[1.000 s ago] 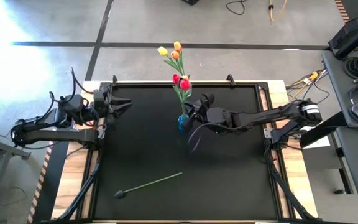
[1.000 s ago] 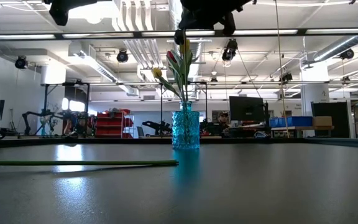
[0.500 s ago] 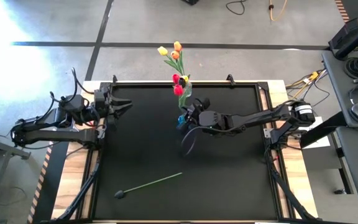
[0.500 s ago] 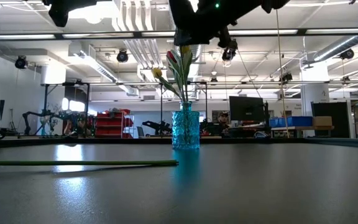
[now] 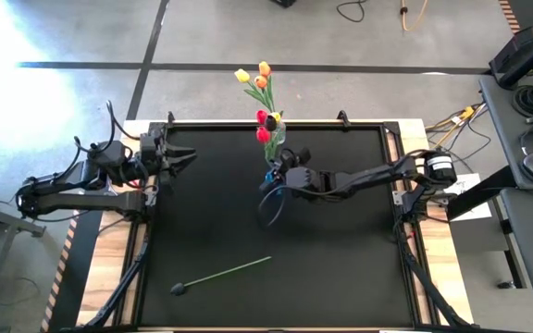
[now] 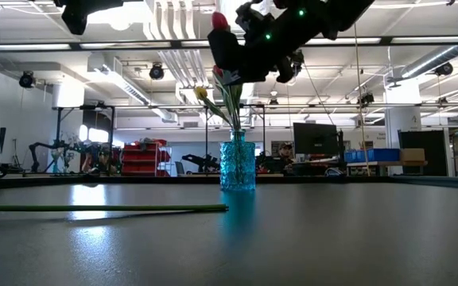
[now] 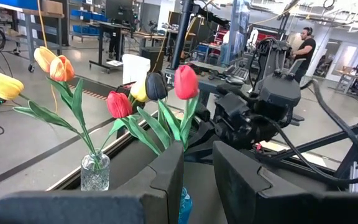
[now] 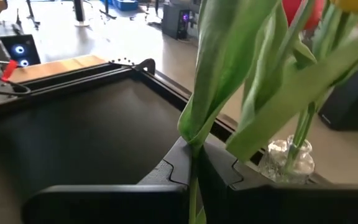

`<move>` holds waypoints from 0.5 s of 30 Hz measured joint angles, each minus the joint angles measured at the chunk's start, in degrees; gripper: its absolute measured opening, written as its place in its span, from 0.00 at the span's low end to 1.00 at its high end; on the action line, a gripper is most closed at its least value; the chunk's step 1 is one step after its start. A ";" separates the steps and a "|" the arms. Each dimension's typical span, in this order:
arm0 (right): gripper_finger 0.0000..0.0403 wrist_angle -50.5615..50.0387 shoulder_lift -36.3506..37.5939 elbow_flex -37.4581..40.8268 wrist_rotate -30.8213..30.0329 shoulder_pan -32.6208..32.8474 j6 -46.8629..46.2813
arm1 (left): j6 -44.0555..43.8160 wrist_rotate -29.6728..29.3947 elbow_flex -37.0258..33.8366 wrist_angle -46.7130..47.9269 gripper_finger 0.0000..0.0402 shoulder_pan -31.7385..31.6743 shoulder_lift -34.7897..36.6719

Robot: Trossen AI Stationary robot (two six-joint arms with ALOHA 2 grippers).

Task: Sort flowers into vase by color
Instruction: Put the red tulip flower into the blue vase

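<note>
Right gripper (image 5: 274, 178) clamped on red tulip (image 6: 219, 21) stem, above blue vase (image 6: 238, 165) near table (image 5: 340, 268) far edge. Keep stem vertical, lower straight into neck. Left gripper (image 5: 185, 158) waits at left edge, jaws part-open, empty.

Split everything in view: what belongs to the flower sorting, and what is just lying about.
Job: right gripper, shut on a red tulip; blue vase; clear vase of yellow and orange tulips; loose stem on the table; left gripper, waiting at the left.
Lying about: floor cables; desk gear.
</note>
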State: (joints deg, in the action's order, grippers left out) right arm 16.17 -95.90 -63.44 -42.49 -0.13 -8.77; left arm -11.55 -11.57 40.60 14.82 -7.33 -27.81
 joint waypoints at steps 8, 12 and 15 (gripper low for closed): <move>0.11 -8.30 0.14 -3.00 -1.67 -0.30 -5.76 | -0.06 0.05 0.00 0.42 0.18 0.00 0.00; 0.17 -14.11 0.16 -6.18 -1.63 -0.30 -8.99 | -0.09 0.07 0.00 0.42 0.18 0.00 0.00; 0.22 -16.38 0.20 -8.36 -1.60 -0.27 -9.60 | -0.09 0.07 0.00 0.42 0.18 0.00 0.00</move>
State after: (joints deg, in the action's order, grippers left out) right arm -0.20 -95.70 -71.80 -44.09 -0.40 -18.37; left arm -11.64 -11.51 40.60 15.25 -7.33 -27.81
